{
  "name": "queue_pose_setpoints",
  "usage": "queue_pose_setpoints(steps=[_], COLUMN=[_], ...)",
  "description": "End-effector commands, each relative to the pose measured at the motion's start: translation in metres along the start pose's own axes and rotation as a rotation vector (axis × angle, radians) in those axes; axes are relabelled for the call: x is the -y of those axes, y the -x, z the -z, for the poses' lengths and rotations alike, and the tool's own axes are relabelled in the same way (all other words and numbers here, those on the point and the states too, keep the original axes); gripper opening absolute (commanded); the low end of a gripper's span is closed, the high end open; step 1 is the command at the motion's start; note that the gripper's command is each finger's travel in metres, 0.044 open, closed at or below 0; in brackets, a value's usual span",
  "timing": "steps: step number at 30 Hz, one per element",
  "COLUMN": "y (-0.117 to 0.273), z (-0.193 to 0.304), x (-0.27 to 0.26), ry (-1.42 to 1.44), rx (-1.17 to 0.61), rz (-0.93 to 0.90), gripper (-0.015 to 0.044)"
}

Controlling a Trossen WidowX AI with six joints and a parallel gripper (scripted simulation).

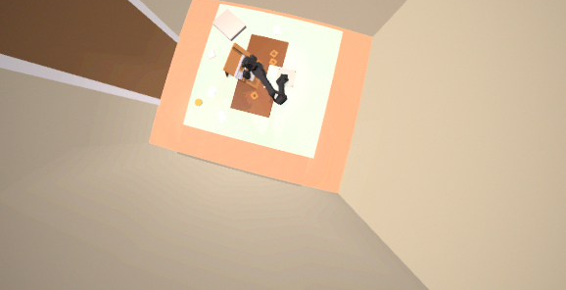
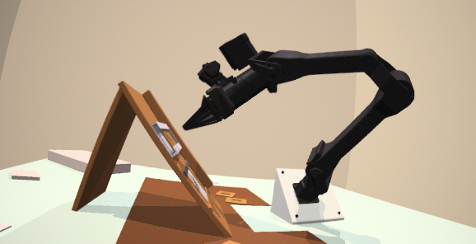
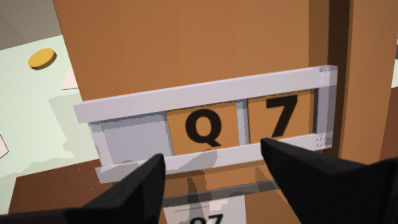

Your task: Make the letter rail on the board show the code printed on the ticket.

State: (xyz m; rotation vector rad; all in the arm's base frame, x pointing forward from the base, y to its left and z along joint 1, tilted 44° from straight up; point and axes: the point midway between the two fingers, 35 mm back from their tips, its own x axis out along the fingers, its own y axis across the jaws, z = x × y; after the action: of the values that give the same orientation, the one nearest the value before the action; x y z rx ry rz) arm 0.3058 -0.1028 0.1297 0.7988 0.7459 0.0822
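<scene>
Seating step, apparently: the black tapered fingers (image 1: 244,67) (image 2: 184,129), well parted and empty, face the pale straight-sided rail (image 1: 238,73) (image 2: 157,125) (image 3: 200,92), where the square orange Q tile (image 3: 189,142) probably needs nudging rightward.

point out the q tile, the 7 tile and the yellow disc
Q tile (image 3: 204,127): wrist view, on its printed letter area.
7 tile (image 3: 281,118): wrist view, on its printed face.
yellow disc (image 1: 198,102) (image 3: 42,58): top and wrist views, middle of its upper face.

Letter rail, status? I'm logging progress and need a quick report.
Fingers apart, holding nothing; Q tile and 7 tile in rail, left end unfilled; nothing seen blocking that end.
</scene>
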Motion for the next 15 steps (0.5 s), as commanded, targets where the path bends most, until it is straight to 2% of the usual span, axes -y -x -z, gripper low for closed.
queue_pose_setpoints(steps=[1, 5, 15], y=[0.0027, 0.0043, 0.0023], z=[-0.0014, -0.0022, -0.0007], x=[-0.0012, -0.0019, -0.0006], ry=[0.005, 0.005, 0.0], rx=[0.003, 0.003, 0.0], rz=[-0.004, -0.004, 0.0], gripper=[0.0295, 0.0295, 0.0032])
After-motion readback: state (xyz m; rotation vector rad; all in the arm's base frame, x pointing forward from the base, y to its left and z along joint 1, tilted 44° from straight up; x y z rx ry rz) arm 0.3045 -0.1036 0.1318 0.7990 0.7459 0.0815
